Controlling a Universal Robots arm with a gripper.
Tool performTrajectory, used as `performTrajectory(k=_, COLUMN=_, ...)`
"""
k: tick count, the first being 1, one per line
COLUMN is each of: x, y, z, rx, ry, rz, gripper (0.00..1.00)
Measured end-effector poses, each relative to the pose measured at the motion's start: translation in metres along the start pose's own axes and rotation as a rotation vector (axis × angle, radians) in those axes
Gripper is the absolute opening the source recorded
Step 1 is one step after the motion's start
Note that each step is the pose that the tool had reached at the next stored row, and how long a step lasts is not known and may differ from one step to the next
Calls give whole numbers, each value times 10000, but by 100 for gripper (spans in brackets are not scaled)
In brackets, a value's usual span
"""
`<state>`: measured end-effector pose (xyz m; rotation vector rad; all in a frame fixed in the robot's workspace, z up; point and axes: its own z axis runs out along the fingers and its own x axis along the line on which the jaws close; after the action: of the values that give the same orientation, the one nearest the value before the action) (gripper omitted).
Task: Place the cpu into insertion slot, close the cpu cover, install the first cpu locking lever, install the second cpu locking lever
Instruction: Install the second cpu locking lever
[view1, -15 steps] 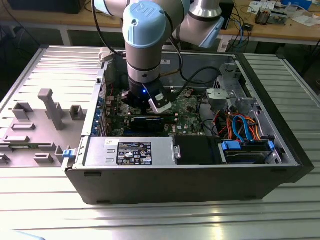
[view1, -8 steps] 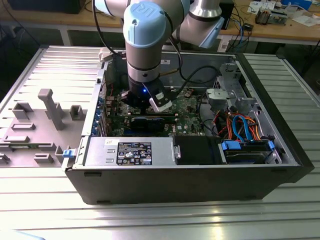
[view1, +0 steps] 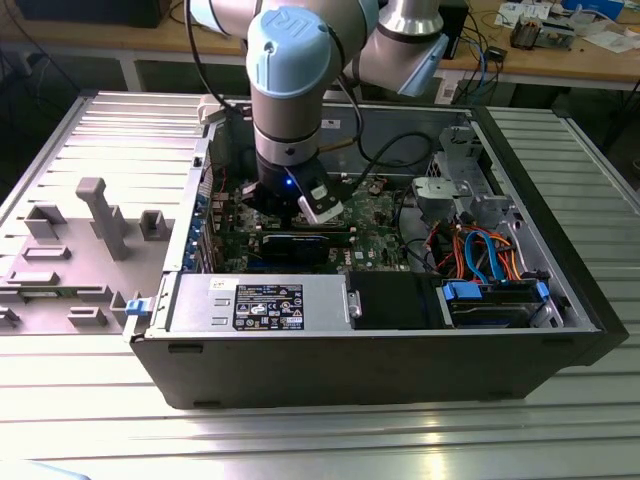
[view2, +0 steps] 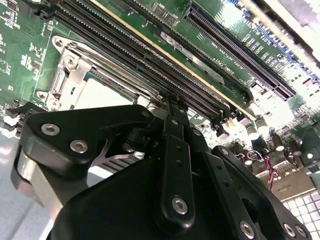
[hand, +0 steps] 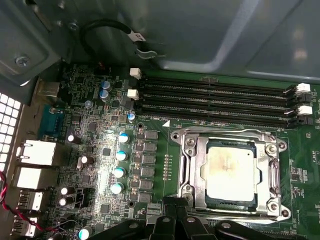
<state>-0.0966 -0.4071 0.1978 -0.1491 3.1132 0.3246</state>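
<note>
cpu: the cpu (hand: 231, 171) sits seated in the insertion slot (hand: 200, 197), silvery top up, in the first wrist view.
cpu cover: the cpu cover (hand: 192, 165) lies down around the chip, so seating and closing look done.
levers: whether either locking lever is latched I cannot tell.
gripper: the gripper (hand: 172, 220) hangs just beside the socket's edge, holding nothing visible; it is fully shut.

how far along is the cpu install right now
Done, by the look of it: the cpu lies in the insertion slot, and the cpu cover lies flat around it, framing its metal top. In hand: the gripper sits low at the socket's edge, next to the cover. The locking levers' state can't be made out, so count them as left.
</note>
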Motion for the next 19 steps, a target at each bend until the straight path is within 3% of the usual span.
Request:
performTrajectory(k=3, x=24, y=-3, z=1, rx=-3, ry=-2, rz=-8, gripper=11)
performTrajectory(k=4, x=49, y=-1, z=-39, rx=140, ry=1, rz=-20, gripper=11)
performTrajectory(k=5, x=42, y=16, z=-81, rx=125, ry=-4, rz=-23, gripper=11)
performTrajectory(k=6, x=40, y=42, z=-200, rx=130, ry=-4, rz=-23, gripper=11)
performTrajectory(k=7, x=37, y=77, z=-362, rx=143, ry=-3, rz=-23, gripper=11)
performTrajectory(k=9, x=36, y=87, z=-381, rx=171, ry=-1, rz=-22, gripper=11)
performTrajectory(k=10, x=31, y=95, z=-381, rx=290, ry=16, rz=-20, gripper=11)
performTrajectory(k=13, x=15, y=107, z=-377, rx=535, ry=54, rz=-17, gripper=11)
performTrajectory(k=15, x=-37, y=129, z=-370, rx=850, ry=134, rz=-4, gripper=11)
performTrajectory(k=19, x=-131, y=146, z=-362, rx=1053, ry=252, rz=12, gripper=11)
